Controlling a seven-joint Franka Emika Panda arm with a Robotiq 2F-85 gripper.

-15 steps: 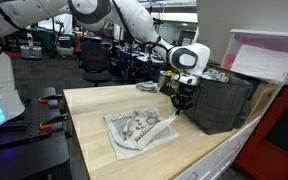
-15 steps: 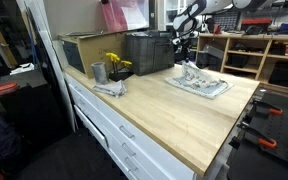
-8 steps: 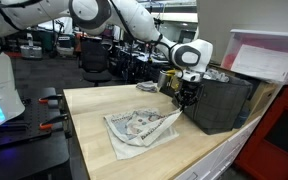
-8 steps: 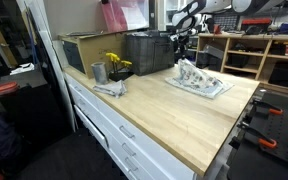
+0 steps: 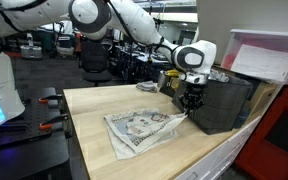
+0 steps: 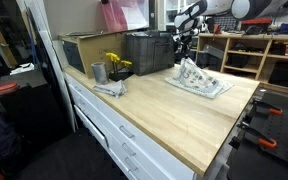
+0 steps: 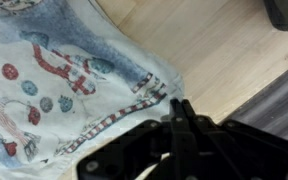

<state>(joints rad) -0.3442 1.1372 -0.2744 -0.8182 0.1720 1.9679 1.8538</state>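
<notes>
A white cloth printed with red and blue figures (image 5: pixel 136 128) lies on the wooden tabletop (image 5: pixel 94 110), next to a dark crate. Its corner nearest the crate is pulled up into a peak under my gripper (image 5: pixel 190 105), which is shut on that corner. In an exterior view the cloth (image 6: pixel 201 82) rises to a point below the gripper (image 6: pixel 185 56). The wrist view shows the cloth (image 7: pixel 54 70) spread on the left and the gripper (image 7: pixel 180 108) with its black fingers pressed together; the pinched edge itself is hidden behind them.
A dark crate (image 5: pixel 220 100) stands right beside the gripper, also seen in an exterior view as the crate (image 6: pixel 149 52). A metal cup (image 6: pixel 98 72) beside yellow-handled tools (image 6: pixel 116 63) stands near the counter's far end. Shelves (image 6: pixel 269 55) stand behind. The table's front edge (image 5: pixel 174 165) is close.
The gripper has risen a little and shifted toward the crate, drawing the cloth's corner up higher off the table. The jaws have stayed shut.
</notes>
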